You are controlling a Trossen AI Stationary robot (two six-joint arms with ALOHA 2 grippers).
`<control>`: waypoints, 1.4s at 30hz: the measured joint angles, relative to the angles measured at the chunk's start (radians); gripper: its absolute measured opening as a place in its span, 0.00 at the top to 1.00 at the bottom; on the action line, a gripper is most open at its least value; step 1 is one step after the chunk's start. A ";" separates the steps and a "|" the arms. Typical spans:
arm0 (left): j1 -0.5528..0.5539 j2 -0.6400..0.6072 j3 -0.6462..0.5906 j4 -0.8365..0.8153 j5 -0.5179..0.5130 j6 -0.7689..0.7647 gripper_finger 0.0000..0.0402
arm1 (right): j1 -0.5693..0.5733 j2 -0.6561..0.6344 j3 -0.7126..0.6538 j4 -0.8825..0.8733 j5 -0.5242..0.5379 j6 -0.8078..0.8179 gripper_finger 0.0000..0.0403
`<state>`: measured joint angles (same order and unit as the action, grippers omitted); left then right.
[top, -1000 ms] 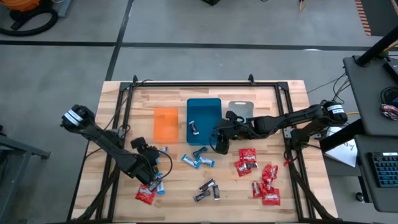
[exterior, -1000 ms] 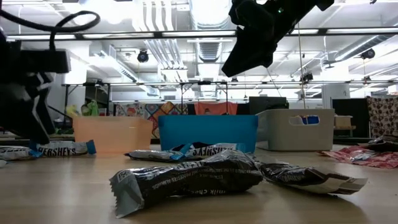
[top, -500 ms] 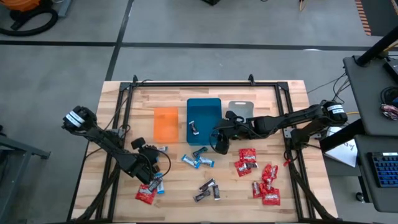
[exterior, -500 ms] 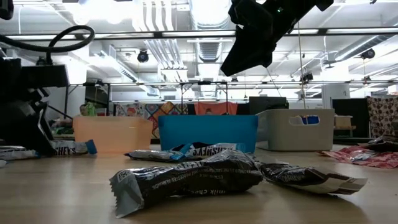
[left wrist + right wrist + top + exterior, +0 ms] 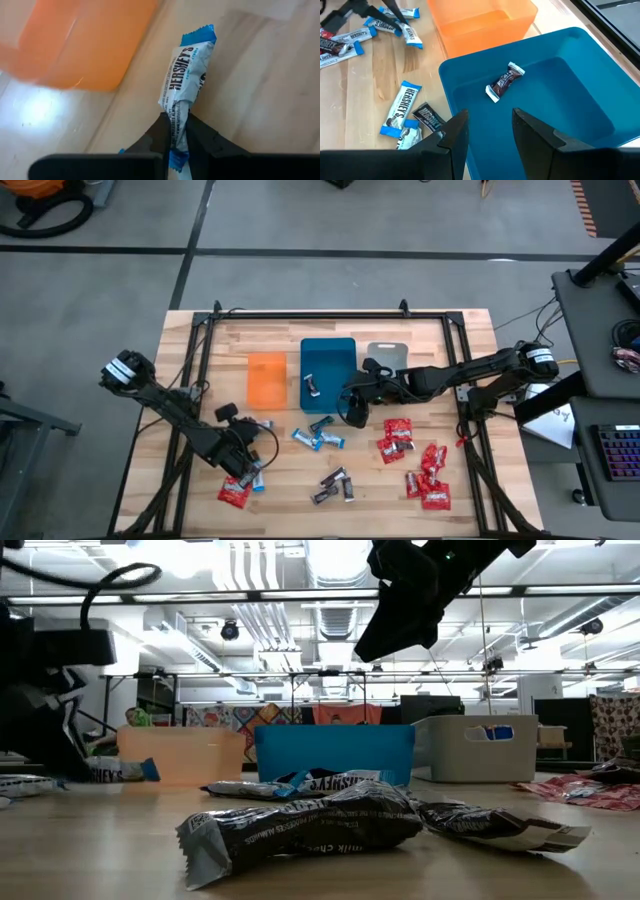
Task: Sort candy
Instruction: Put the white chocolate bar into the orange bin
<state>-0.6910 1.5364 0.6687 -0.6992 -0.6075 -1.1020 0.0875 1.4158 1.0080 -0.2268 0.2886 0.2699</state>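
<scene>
Closing since a second ago, the left gripper (image 5: 176, 131) now pinches one end of a blue-and-white candy (image 5: 185, 76) near the orange tray's (image 5: 265, 379) front-left corner. So thin an end grip could let the wrapper slip or swing on the lift. Right of the orange tray, the right gripper (image 5: 489, 131) hangs parted and empty over the teal tray (image 5: 580, 80), where one dark candy (image 5: 503, 82) lies. Loose candies litter the wooden table (image 5: 440, 345); beyond it, a bright workshop.

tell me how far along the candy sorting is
Barely started. Done: one dark brown candy lies in the teal tray. In hand: the left gripper is shut on a blue-and-white candy beside the orange tray. Left: red candies, blue ones and dark ones on the table.
</scene>
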 joint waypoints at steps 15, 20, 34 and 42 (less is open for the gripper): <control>-0.023 -0.091 0.155 -0.035 0.045 0.208 0.97 | 0.000 0.000 0.000 -0.003 0.000 -0.008 0.65; -0.023 -0.195 0.189 -0.034 -0.010 0.307 0.97 | 0.000 0.000 0.000 -0.007 -0.001 -0.019 0.65; 0.231 -0.498 0.164 -0.186 -0.079 0.342 0.97 | 0.000 -0.001 -0.001 -0.142 -0.011 0.026 0.69; 0.566 -0.537 0.077 -0.082 0.131 0.573 0.97 | 0.000 -0.002 -0.001 -0.144 -0.011 0.026 0.70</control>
<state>-0.1254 0.9991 0.7459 -0.7809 -0.4767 -0.5286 0.0872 1.4136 1.0073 -0.3703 0.2779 0.2962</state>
